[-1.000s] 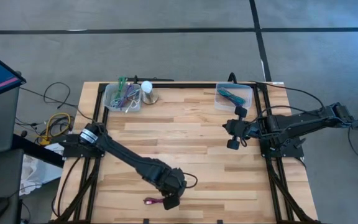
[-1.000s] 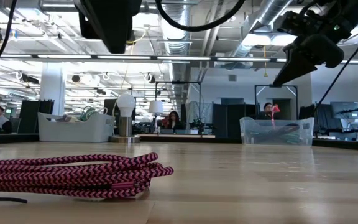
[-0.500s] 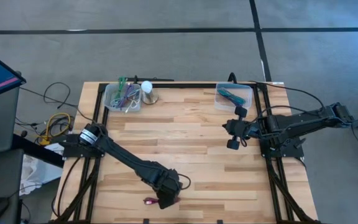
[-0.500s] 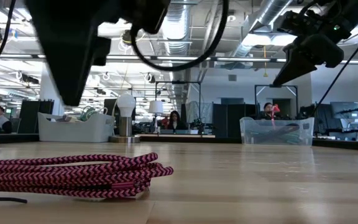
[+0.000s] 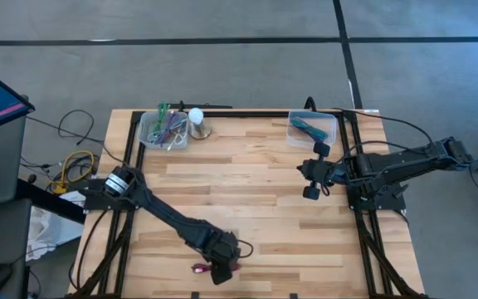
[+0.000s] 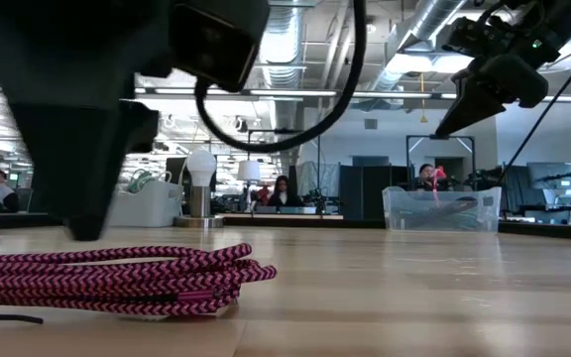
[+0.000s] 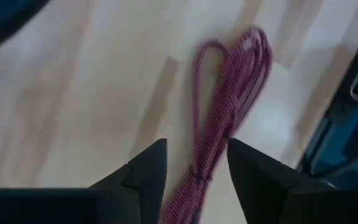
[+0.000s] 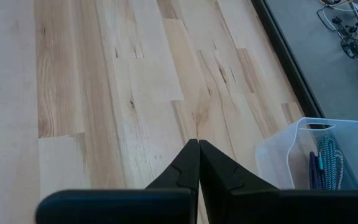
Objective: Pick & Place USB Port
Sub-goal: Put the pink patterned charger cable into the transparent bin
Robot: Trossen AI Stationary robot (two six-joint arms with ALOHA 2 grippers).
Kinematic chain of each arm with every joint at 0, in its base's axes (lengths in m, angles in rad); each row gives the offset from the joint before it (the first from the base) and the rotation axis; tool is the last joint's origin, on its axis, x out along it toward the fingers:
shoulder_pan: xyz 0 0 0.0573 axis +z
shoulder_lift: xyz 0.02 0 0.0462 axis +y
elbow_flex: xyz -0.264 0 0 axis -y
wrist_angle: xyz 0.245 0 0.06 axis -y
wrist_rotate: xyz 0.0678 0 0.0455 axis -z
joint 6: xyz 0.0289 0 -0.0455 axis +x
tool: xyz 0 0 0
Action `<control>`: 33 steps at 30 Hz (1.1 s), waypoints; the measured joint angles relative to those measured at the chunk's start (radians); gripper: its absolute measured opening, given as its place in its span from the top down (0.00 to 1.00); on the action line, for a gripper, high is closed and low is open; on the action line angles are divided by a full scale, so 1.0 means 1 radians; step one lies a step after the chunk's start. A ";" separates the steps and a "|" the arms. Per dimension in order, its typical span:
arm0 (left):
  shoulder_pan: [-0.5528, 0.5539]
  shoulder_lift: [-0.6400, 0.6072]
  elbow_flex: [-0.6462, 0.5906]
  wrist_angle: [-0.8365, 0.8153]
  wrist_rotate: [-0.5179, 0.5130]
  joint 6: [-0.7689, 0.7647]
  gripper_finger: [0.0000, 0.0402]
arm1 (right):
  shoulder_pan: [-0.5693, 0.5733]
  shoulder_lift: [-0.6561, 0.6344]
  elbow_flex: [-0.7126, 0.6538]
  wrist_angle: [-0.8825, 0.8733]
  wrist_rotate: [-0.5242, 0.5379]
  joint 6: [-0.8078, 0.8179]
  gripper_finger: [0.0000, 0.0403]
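Note:
A pink-and-black braided USB cable [image 5: 199, 268] lies coiled in a long bundle on the wooden table near its near edge; the low view shows the cable [image 6: 117, 278] close up. My left gripper [image 5: 222, 271] hangs just above the cable's middle, pointing steeply down. It is open, and in the left wrist view the cable [image 7: 229, 106] runs between the two fingers of this gripper [image 7: 194, 146]. I see no touch. My right gripper [image 5: 311, 171] waits shut above the table's right side, with nothing in it.
A clear bin [image 5: 163, 129] with several cables stands at the far left, with a white light bulb [image 5: 197, 120] beside it. A second clear bin [image 5: 311, 129] at the far right holds a blue cable. Bare wood lies between the two arms.
My left gripper has come down toward the pink cable, shifting a little toward the table's near edge, and its fingers have opened. The cable lies where it was. The right arm has kept still.

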 joint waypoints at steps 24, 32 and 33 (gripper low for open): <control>-0.050 0.107 0.004 0.034 -0.072 -0.002 0.54 | 0.000 0.000 0.000 0.001 0.000 0.000 1.00; -0.051 0.107 0.001 0.032 -0.145 -0.011 0.80 | 0.000 0.000 0.000 0.001 0.000 0.000 1.00; -0.052 0.107 0.000 0.032 -0.157 -0.019 0.84 | 0.000 0.000 0.000 0.001 0.000 0.000 1.00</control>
